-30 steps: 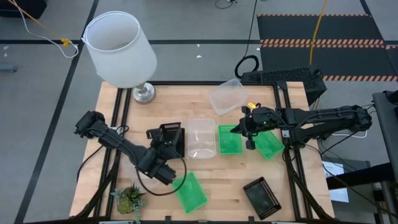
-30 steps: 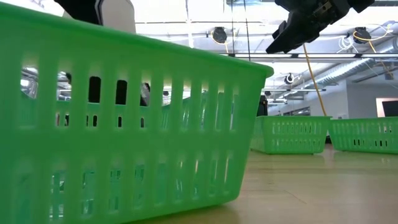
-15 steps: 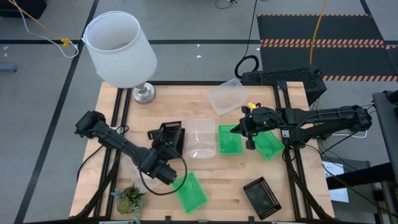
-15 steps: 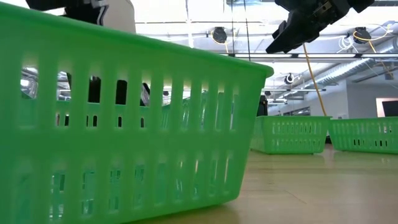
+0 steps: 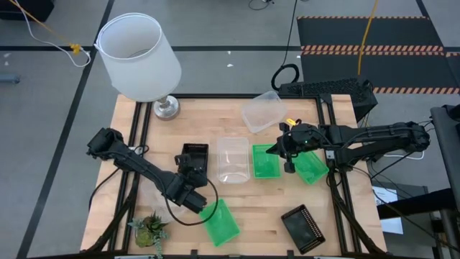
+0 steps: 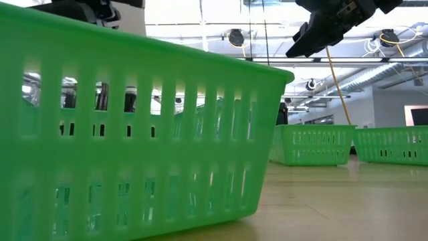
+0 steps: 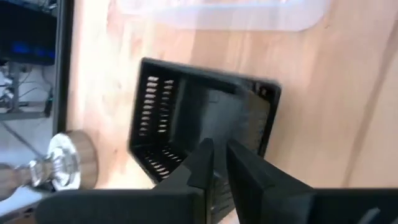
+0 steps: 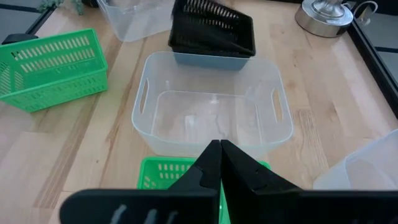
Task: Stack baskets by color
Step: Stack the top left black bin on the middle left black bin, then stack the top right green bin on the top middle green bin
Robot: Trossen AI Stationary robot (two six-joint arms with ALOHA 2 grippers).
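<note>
A black mesh basket [image 5: 195, 155] lies level on the table left of centre. My left gripper [image 7: 219, 163] hangs over its near wall, fingers a narrow gap apart. My right gripper [image 5: 289, 160] hovers shut above a green basket [image 5: 264, 162] and touches nothing. Another green basket [image 5: 311, 169] lies under the right arm, and a third [image 5: 221, 221] stands near the front edge. One clear basket [image 5: 233, 158] sits at the centre, and a second [image 5: 260, 111] lies tipped at the far edge. My left gripper comes slanting down from the table's left side, one finger [image 7: 202, 163] on each side of the near wall's rim [image 7: 219, 186] of the black basket. Whether the fingers touch the wall, I cannot tell. The basket rests flat.
A big white lamp [image 5: 138, 57] stands at the far left corner, and a small plant [image 5: 149, 229] at the near left. Another black basket [image 5: 304, 229] lies at the near right. In the low view the front green basket [image 6: 134, 134] fills the foreground.
My left gripper has sunk toward the table. The black basket, which stood tilted with one side raised, has come down and now lies level.
</note>
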